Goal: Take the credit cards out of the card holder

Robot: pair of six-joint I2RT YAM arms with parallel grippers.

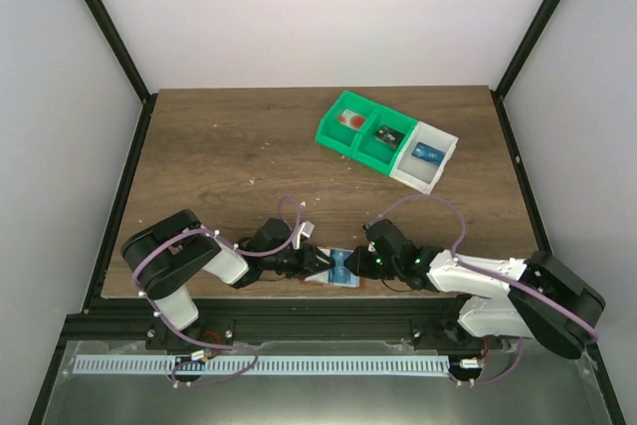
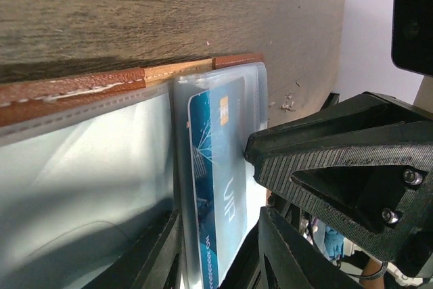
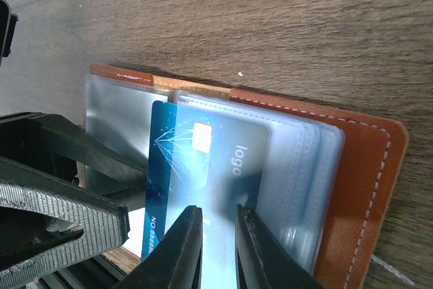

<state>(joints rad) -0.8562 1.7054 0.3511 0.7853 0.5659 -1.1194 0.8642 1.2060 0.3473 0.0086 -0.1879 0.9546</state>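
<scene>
Top view: card holder [image 1: 341,272] lies open at the near edge of the table [image 1: 229,156], between left gripper [image 1: 317,266] and right gripper [image 1: 364,266]; trays [image 1: 364,142] well apart, far-right. Left wrist: blue card [image 2: 216,187] sits between half-parted jaws, grip unclear. Right wrist: jaws narrow, parted over the holder's clear sleeve [image 3: 298,167].

Matt grained wood tabletop [image 3: 203,18], stitched pebbled brown leather card holder [image 3: 365,167], glossy clear plastic sleeves [image 3: 298,167], ridged matt black plastic gripper fingers [image 3: 61,214].

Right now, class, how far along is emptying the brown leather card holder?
Partly done: cards lie in the green-and-white compartment tray. In hand: right gripper is empty over the brown leather card holder; left gripper straddles a half-out blue card. Left: pulling it free.
</scene>
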